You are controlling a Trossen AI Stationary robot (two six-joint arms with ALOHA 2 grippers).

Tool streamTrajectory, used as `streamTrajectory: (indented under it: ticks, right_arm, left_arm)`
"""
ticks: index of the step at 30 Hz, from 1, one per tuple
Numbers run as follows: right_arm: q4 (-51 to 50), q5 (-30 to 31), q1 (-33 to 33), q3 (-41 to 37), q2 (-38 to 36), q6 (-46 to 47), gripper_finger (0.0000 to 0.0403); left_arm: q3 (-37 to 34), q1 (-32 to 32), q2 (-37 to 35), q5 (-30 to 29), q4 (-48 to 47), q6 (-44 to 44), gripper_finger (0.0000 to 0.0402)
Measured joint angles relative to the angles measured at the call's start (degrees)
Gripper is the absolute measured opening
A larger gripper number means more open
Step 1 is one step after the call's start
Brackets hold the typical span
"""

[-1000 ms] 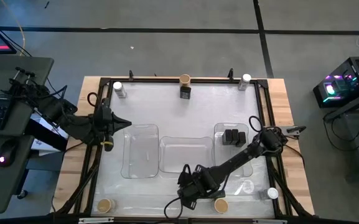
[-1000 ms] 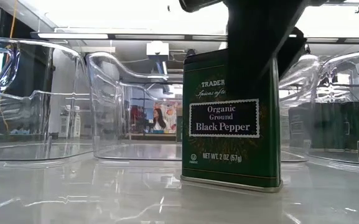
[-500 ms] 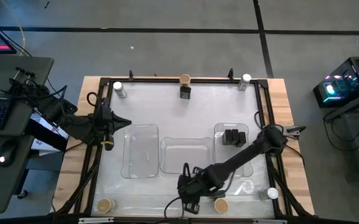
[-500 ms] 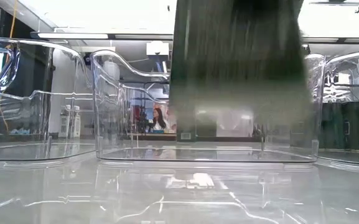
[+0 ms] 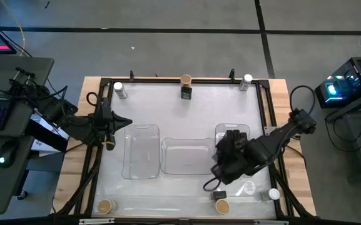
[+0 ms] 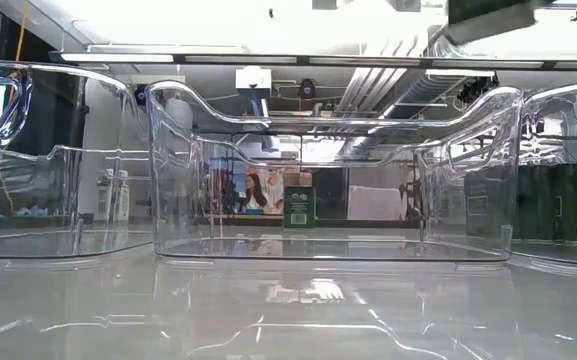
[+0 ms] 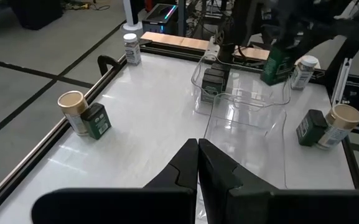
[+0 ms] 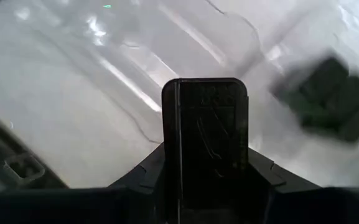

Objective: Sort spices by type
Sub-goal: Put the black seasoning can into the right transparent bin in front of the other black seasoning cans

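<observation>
My right gripper is shut on a dark green black-pepper tin and holds it in the air near the right clear tray, where three black tins stand. The held tin also shows in the left wrist view. My left gripper waits shut at the table's left side, touching nothing. A tan-topped container with a black tin stands at the far edge. White-lidded jars stand in the far corners. My right gripper pinches the pepper tin between its two fingers, which lie on two opposite sides of the tin's body. The fingers come from above. The tin is lifted clear of the table and hangs below the gripper.
Three clear trays lie side by side mid-table: left, middle, right. At the near edge stand a tan-topped container, another with a black tin, and a white-lidded jar. A black rail frames the table.
My right gripper, shut on the pepper tin, has lifted it off the table near the near edge and carried it up and toward the right tray. The tin has left the low view, which it filled before. The left arm has kept still.
</observation>
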Motion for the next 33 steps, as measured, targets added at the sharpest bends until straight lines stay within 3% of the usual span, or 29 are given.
streamTrajectory:
  ticks: [5, 8, 13, 21, 33]
  right_arm:
    - [-0.97, -9.37, 1.38, -16.34, -3.67, 15.68, 0.0118]
    - [2.3, -10.1, 1.99, -25.52, -6.89, 25.06, 0.0118]
    - [7.08, -10.63, -0.28, -36.07, -10.68, 30.83, 0.0118]
    - [9.54, -13.86, -4.25, -41.4, -13.09, 29.34, 0.0118]
    - [6.2, -8.19, -6.85, -41.46, -12.89, 32.48, 0.0118]
  left_arm:
    - [0.07, 0.0, 0.52, 0.2, 0.03, -0.44, 0.0]
    - [0.07, -0.02, 0.84, 0.29, -0.01, -0.48, 0.0]
    - [0.07, 0.0, 1.13, -0.16, 0.02, -0.43, 0.0]
    - [0.07, 0.0, 1.13, -0.48, 0.04, -0.95, 0.0]
    - [0.07, 0.0, 1.13, -0.84, 0.03, -1.37, 0.0]
